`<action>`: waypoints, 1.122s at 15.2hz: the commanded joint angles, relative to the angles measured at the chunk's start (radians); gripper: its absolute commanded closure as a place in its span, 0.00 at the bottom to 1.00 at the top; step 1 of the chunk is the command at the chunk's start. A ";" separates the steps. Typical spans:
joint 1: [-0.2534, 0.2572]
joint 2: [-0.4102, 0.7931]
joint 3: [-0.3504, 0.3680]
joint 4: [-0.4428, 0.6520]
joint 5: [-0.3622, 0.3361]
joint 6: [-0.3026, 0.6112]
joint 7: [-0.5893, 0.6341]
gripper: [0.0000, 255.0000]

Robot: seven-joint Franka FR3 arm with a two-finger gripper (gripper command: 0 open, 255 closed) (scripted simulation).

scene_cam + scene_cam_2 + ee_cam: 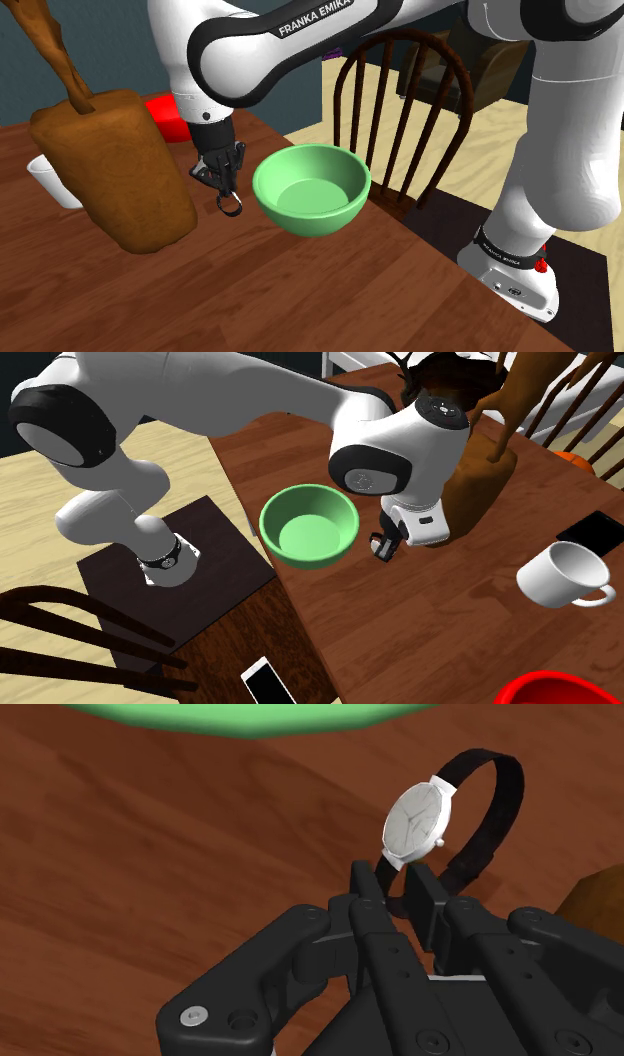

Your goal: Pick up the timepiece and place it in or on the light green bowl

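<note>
Clenched on the black strap of the watch [415,826], the end effector [395,889] is poised low over the surface [300,290], with the watch hung at nine o'clock of the green bowl [310,222] in the shoulder view. Since only the thin strap is gripped, the watch could be swung, slipped loose, or snagged on the bowl's rim if carried low. A round pale dial, silver case and small crown are seen.
</note>
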 commanded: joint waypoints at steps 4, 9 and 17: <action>0.000 0.000 0.000 0.000 0.000 0.000 0.000 1.00; 0.000 -0.005 0.002 0.019 0.003 -0.025 -0.001 1.00; 0.004 -0.016 0.005 0.113 0.009 -0.128 -0.002 1.00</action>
